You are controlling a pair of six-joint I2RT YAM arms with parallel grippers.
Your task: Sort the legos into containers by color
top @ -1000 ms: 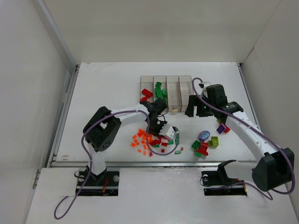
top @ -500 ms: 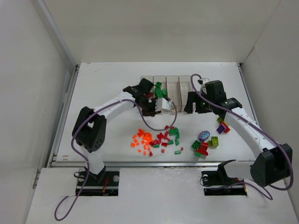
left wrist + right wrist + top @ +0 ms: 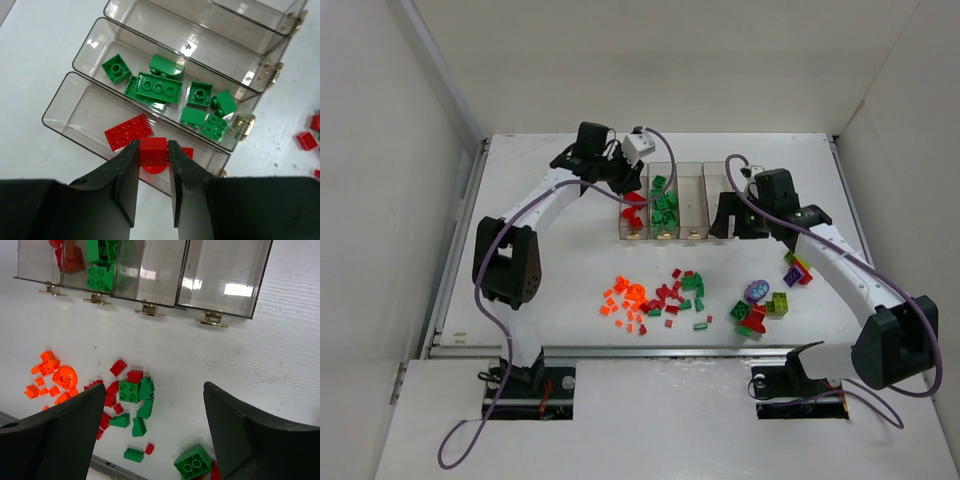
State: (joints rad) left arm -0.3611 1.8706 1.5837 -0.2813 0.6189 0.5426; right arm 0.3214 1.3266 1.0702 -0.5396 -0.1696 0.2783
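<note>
A robotics lab test cell is indicated: a white table [image 3: 550,170] is boxed in by blank white panels [image 3: 380,150] at left, right and far, two robot arms (left arm [image 3: 542,205], right arm [image 3: 840,268]) are bolted at its near edge, and legos [image 3: 665,295] and clear containers [image 3: 692,200] are laid on it.

I'm gripping a red brick [image 3: 152,150] in black left jaws | I'm seeing clear bins [image 3: 75,105] with brass-coloured latches [image 3: 212,319], green bricks [image 3: 156,89] in one | white bench [image 3: 550,260] is carrying orange bits [image 3: 625,298], red bits [image 3: 665,294], green bits [image 3: 692,284], a lime brick [image 3: 780,303], a purple brick [image 3: 791,277]
</note>
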